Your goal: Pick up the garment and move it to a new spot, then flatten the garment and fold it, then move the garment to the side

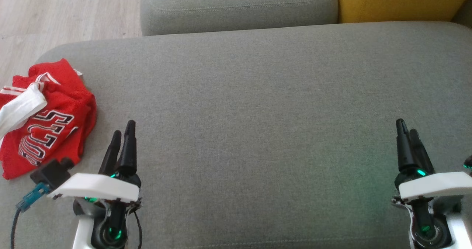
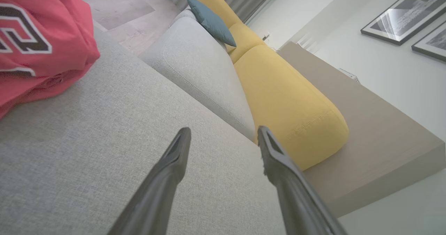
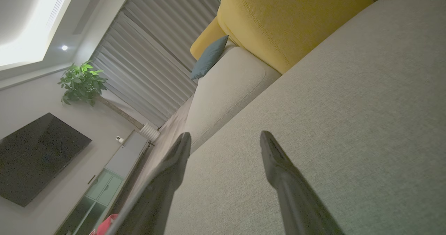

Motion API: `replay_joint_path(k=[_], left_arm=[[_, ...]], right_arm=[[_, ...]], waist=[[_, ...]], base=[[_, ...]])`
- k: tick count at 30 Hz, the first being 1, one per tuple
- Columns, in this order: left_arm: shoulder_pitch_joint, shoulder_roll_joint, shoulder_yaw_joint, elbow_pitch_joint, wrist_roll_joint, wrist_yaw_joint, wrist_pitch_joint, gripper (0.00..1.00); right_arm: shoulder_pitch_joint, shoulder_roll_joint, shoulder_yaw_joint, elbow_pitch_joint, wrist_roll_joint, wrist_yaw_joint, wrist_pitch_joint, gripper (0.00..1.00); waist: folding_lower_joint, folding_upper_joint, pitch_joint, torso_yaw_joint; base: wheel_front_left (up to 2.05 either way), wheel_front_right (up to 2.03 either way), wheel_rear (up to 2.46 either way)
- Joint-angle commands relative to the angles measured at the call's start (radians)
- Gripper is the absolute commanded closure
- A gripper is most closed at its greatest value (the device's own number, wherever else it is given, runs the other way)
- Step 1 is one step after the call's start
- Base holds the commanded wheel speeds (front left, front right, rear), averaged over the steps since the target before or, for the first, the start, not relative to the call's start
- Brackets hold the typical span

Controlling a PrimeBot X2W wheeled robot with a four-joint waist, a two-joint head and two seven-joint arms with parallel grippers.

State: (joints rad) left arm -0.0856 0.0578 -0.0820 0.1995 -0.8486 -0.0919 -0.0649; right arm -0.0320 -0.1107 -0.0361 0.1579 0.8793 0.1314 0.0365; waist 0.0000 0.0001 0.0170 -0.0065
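- Red mesh is being seen as a crumpled heap: the garment (image 1: 48, 112) is lying at the far left end of the grey seat (image 1: 258, 112), close to its rounded corner, with white trim and lettering facing up.
- Nothing is being held by the left gripper (image 1: 124, 128); its fingers are being kept spread, and bare seat is showing between them in the left wrist view.
- The right gripper (image 1: 406, 126) is likewise being kept spread and empty, over the seat's right end.
- The garment is being found to the left of the left fingers, just beside them but apart. In the left wrist view it is sitting off to the upper left, outside the line of the fingers.
- The heap's long axis is being judged as running near-to-far, roughly parallel to the left fingers, so the heap is being flanked rather than faced.
- The left arm is being judged much the nearer; the right is well apart, across the whole seat.
- A sideways swing to the left, with the wrist turned toward the heap, is being called for before any grasp. The pick-up is not yet begun.
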Motion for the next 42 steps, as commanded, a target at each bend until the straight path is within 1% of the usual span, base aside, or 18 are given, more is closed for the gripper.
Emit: replay_joint_path(k=[1,14,33,42], left_arm=[[-0.058,0.017,0.016,-0.037,0.015,0.003,-0.009,0.00],[-0.052,0.036,-0.007,-0.039,0.177,0.027,-0.047,0.00],[-0.052,0.054,-0.044,-0.010,0.410,0.052,-0.105,0.00],[-0.050,0.054,-0.054,0.002,0.498,0.062,-0.128,0.00]], right_arm=[[-0.040,-0.026,0.012,-0.042,-0.014,0.000,-0.005,0.00],[-0.028,-0.029,0.025,-0.054,-0.184,0.000,-0.018,0.00],[-0.004,-0.014,0.034,-0.071,-0.415,-0.001,-0.044,0.00],[0.006,-0.007,0.037,-0.084,-0.497,-0.001,-0.050,0.00]], waist=[[0.0000,-0.0001,0.000,0.000],[0.0000,-0.0001,0.005,0.003],[0.0000,-0.0001,0.005,0.011],[0.0000,-0.0001,0.007,0.012]], base=[[0.00,0.00,0.00],[0.00,0.00,0.00],[0.00,0.00,0.00],[0.00,0.00,0.00]])
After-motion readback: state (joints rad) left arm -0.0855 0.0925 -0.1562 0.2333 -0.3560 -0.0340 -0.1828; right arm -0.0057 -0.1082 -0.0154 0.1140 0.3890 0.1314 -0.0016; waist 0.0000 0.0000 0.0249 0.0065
